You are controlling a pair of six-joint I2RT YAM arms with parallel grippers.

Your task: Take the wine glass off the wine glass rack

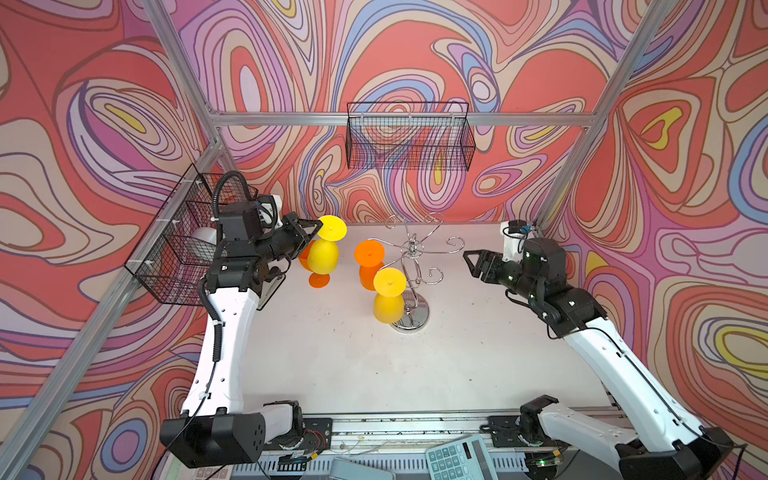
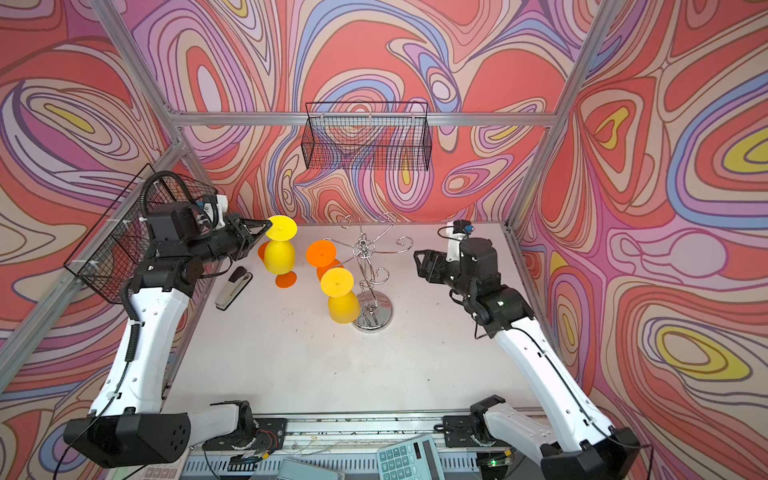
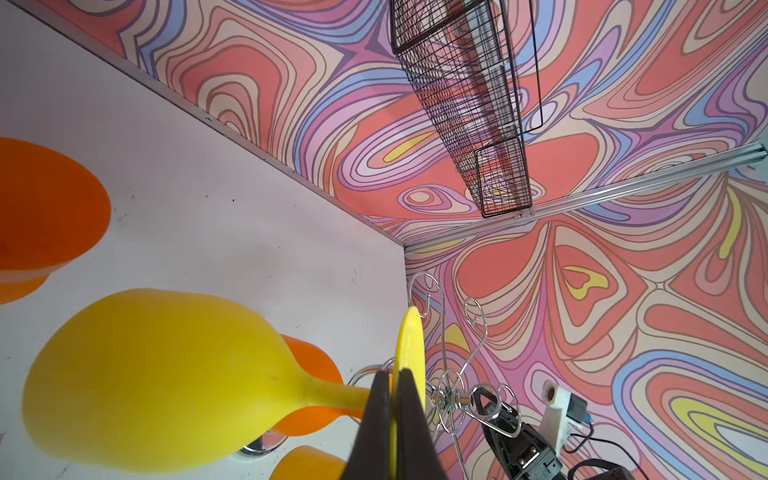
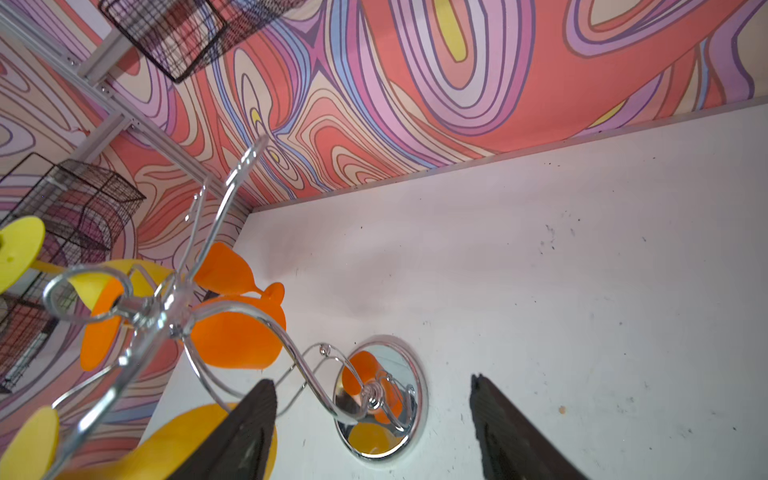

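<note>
We judged the chief danger to be the grip itself; the left fingers were pressed together on the thin rim of the foot of the yellow wine glass, and nothing else supported it; with the bowl hanging below so narrow a pinch, a quick swing could make the glass pivot or slip out and drop onto the tabletop. The glass was already clear of the wine glass rack, held foot-up to the left of the rack and apart from its hooks; an orange glass lay directly beside and beneath it, and we could not tell from these views whether the two touched; lowering carelessly could knock that one over.

A second risk sat on the far side of the rack; the right fingers were spread wide and empty, touching nothing, to the right of the rack and facing its curled arms; a forward reach could snag a hook and shake the rack, which held another yellow glass and another orange glass on its left side; either might then be jolted loose.
</note>
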